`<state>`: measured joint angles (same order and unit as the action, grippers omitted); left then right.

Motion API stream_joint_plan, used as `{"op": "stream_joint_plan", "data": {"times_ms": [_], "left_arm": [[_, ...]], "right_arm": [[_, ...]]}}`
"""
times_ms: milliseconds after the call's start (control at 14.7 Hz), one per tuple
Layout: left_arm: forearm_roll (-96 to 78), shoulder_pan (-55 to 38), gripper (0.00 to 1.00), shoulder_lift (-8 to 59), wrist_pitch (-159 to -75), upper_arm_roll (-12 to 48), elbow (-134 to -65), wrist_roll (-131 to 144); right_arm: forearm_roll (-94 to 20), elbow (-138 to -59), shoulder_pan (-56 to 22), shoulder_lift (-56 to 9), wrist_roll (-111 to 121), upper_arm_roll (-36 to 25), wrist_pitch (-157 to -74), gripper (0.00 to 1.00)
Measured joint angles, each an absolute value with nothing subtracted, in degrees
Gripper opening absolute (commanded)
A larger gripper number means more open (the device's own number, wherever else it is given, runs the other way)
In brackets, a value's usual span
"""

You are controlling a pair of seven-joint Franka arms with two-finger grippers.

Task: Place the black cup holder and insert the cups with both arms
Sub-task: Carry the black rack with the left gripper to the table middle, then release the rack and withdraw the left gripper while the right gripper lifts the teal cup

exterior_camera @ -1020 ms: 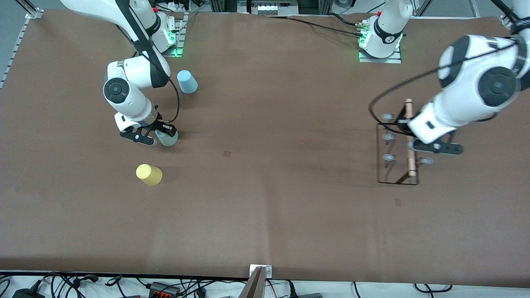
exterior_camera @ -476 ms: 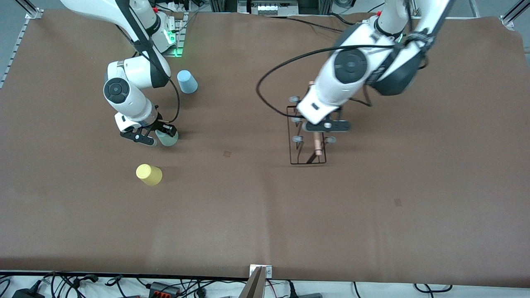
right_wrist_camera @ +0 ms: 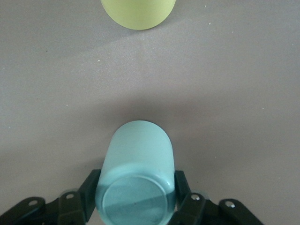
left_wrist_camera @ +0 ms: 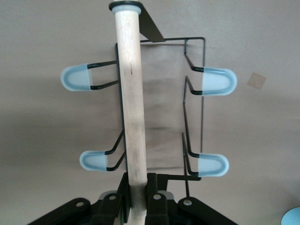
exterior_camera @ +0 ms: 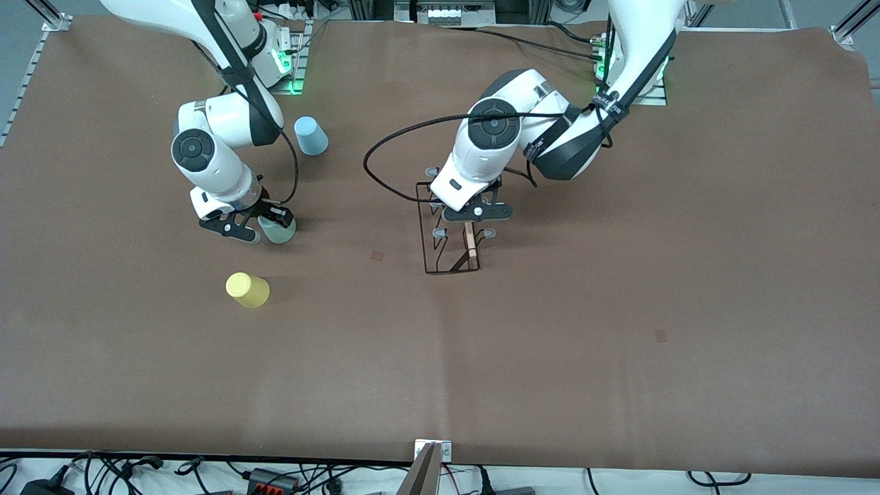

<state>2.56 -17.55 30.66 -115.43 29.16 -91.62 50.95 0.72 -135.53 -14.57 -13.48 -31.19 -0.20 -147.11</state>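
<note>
The rack [exterior_camera: 450,237] is near the middle of the bench [exterior_camera: 619,344], hanging from the left tool [exterior_camera: 470,214], which grips its rod [left_wrist_camera: 132,112]. Three cups are toward the right arm's end. One cup [exterior_camera: 311,135] stands nearest the arm bases. The right tool [exterior_camera: 265,230] grips the middle cup [exterior_camera: 278,230]. The last cup [exterior_camera: 247,289] lies nearest the front camera.

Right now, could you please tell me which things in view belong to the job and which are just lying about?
Job:
- black cup holder, wooden handle clamped in the left pincer
- pale green cup, gripped by the right pincer
- yellow cup
- light blue cup

Lying about:
- cables along the table edge nearest the front camera
</note>
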Motion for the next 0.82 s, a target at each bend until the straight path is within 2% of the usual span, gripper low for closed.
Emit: {"op": "stream_joint_plan", "data": {"times_ms": [680, 748, 816], "left_arm": [[6.8, -19.0, 0.01, 32.3, -116.7, 29.1, -91.4, 51.0], [6.8, -19.2, 0.04, 32.7, -116.8, 29.1, -91.4, 51.0], [6.8, -19.4, 0.15, 32.9, -116.8, 29.1, -91.4, 51.0]], "right_arm": [[0.7, -135.5, -14.6, -13.2, -31.2, -0.2, -147.1, 0.3], [0.7, -135.5, -14.6, -13.2, -31.2, -0.2, -147.1, 0.3], [0.7, -135.5, -14.6, -13.2, -31.2, -0.2, -147.1, 0.3]]}}
